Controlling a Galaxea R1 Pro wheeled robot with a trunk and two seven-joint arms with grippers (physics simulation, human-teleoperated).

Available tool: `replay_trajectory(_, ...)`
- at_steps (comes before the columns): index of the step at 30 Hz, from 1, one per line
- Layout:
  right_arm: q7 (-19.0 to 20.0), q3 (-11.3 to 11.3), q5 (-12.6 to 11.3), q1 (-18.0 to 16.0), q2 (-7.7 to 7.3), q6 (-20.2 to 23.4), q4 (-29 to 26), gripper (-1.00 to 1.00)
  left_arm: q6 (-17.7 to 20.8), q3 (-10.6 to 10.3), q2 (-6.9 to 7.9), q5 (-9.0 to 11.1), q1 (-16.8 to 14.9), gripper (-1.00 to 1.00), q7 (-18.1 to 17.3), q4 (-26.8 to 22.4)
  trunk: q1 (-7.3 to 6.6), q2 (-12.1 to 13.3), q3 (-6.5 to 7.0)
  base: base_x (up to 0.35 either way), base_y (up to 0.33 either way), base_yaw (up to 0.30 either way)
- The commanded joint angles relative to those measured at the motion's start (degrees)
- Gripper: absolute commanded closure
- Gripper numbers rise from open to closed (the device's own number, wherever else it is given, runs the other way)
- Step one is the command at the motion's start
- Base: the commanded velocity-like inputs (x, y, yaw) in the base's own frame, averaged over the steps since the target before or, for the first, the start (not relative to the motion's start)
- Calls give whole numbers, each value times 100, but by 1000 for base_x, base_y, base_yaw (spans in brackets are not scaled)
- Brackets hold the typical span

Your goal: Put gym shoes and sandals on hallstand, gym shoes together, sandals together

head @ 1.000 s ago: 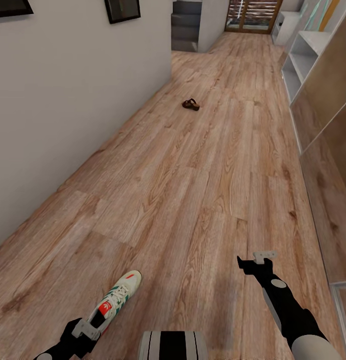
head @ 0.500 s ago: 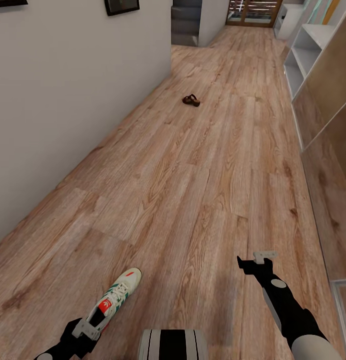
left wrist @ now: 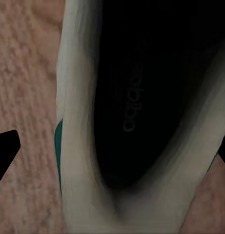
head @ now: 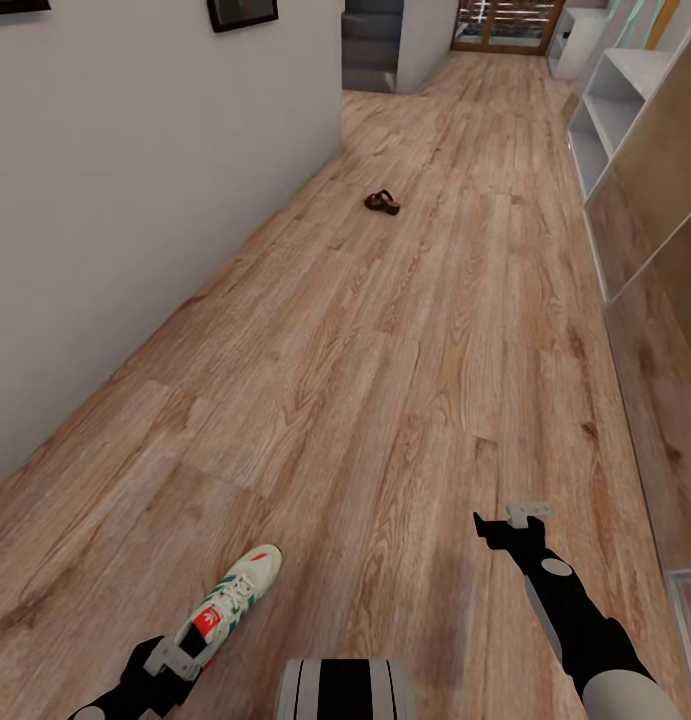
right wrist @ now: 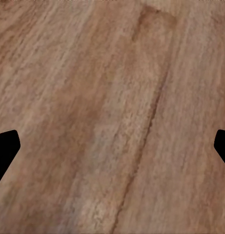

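Compared with half a second back, little has changed: the gym shoe (head: 228, 603) sits marginally lower in the head view, everything else holds. Going left to right: white wall (head: 135, 200) along the left edge, well clear of the shoe. The left gripper (head: 165, 660) is down over the shoe's heel end; in its wrist view the two fingertips (left wrist: 5, 151) stand wide apart on either side of the shoe's dark opening, touching nothing that can be seen (no grasp yet). The shoe lies on the corridor floor (head: 385, 400), toe pointing up-corridor. One sandal (head: 381, 202) lies far ahead mid-corridor, well apart from the shoe. The right gripper (head: 510, 520) hangs over bare planks, fingers spread and empty. Pale shelving (head: 615, 100) runs along the right side; whether it is the hallstand cannot be told.

Handling judgement: the shoe is likely light, with a soft upper and a stiffer heel collar, so pinching the collar wall at the heel looks the best hold. Plenty of open floor in the middle for moving; the wall stands clear of the left arm.
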Motion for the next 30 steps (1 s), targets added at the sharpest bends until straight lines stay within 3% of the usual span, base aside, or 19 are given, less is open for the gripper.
replay_trajectory(1,44,-25,60,1,5,30,-12,-100,-18,25,-2,-26,-2,100,-19,1,-1,-1,-3,15,0,0)
replay_trajectory(30,44,-27,60,-2,4,39,-12,-100,-18,34,-15,-4,-2,100,65,1,-1,-1,-3,1,0,0)
